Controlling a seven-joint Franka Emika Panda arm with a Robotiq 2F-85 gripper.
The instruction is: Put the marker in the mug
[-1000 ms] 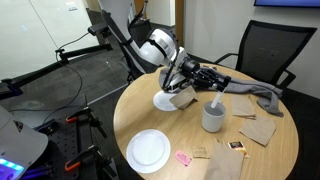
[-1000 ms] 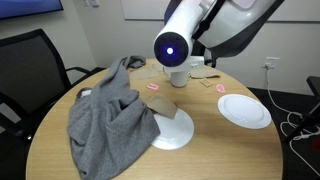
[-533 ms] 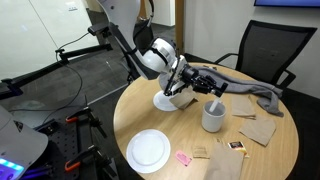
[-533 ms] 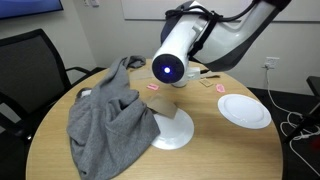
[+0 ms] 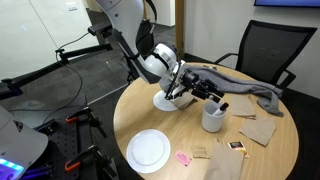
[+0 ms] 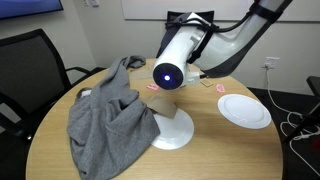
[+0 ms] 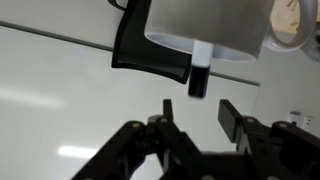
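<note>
The grey-white mug stands on the round wooden table. In the wrist view the mug fills the top. The marker, white with a black end, sticks out past the mug's rim toward my jaws. My gripper is open, with a gap between it and the marker's black tip. In an exterior view the gripper hangs right over the mug. In the other exterior view the arm hides the mug and the marker.
Two white plates lie on the table in both exterior views. A grey cloth is spread over one side. Brown paper pieces and a pink scrap lie near the mug. A black chair stands behind.
The arm has lowered toward the mug, so the wrist now sits right above it.
</note>
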